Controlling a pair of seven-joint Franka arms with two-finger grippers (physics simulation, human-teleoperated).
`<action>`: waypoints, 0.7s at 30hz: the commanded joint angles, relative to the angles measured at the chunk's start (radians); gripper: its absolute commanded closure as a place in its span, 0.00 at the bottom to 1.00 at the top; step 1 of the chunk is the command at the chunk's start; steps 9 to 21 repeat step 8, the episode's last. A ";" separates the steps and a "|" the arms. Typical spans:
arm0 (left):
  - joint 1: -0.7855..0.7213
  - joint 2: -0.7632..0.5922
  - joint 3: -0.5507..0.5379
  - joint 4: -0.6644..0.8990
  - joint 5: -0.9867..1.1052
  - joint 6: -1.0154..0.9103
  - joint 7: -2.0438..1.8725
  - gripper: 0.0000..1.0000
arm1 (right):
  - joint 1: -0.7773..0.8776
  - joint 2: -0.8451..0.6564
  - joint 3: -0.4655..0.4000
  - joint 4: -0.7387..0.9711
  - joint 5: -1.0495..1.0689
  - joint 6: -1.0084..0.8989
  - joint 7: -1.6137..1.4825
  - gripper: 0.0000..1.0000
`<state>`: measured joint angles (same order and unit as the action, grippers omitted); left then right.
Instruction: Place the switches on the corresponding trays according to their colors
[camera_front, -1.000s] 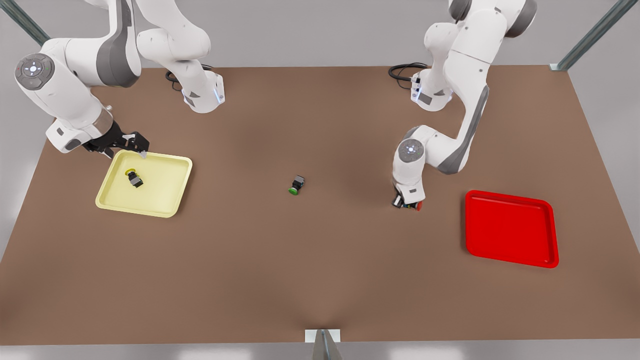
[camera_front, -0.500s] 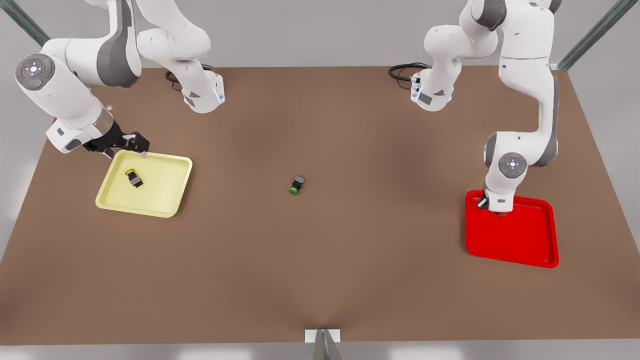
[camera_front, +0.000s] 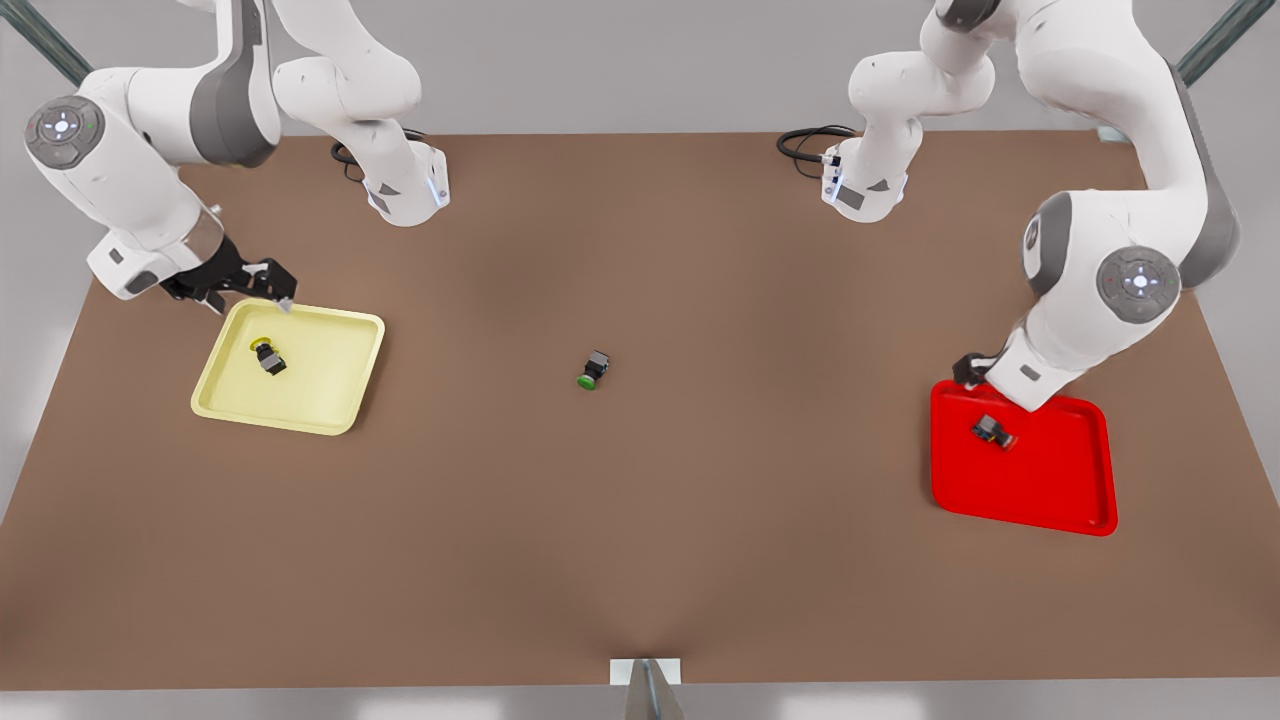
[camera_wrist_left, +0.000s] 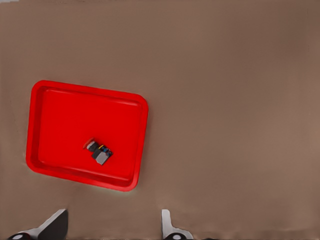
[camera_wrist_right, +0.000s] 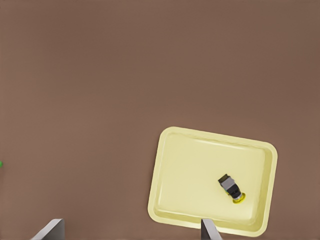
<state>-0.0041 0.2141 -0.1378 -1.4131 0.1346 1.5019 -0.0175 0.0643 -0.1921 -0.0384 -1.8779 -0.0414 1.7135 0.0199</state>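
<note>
The red switch (camera_front: 992, 432) lies on its side in the red tray (camera_front: 1060, 480), near the tray's far left corner in the front view. My left gripper (camera_front: 970, 368) hovers above that tray's far edge, open and holding nothing. From the left wrist, its fingertips (camera_wrist_left: 55, 225) stand wide apart, with the red switch (camera_wrist_left: 99, 151) free in the red tray (camera_wrist_left: 65, 120). The yellow switch (camera_front: 268, 357) rests in the pale yellow tray (camera_front: 320, 380). My right gripper (camera_front: 272, 288) waits open over that tray's far left corner. The right wrist view has the yellow switch (camera_wrist_right: 231, 187) lying in the yellow tray (camera_wrist_right: 200, 175).
A green-capped switch (camera_front: 593, 371) lies on the brown table (camera_front: 640, 520) midway between the trays. The two arm bases (camera_front: 405, 190) stand at the table's far edge, with black cables beside them. A small bracket (camera_front: 645, 675) sits at the front edge.
My left gripper carried the red switch from the table to the red tray, let it go and rose away. The switch now lies in the tray. The right arm barely moved.
</note>
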 joint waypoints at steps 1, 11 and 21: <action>0.016 0.001 0.003 0.029 -0.102 -0.038 0.033 0.00 | -0.001 -0.004 0.000 0.000 0.000 0.001 0.000 0.00; 0.007 -0.176 0.037 -0.147 -0.119 0.011 0.083 0.00 | 0.002 -0.006 0.002 0.002 0.002 0.001 0.000 0.00; 0.007 -0.176 0.037 -0.147 -0.119 0.011 0.083 0.00 | 0.002 -0.006 0.002 0.002 0.002 0.001 0.000 0.00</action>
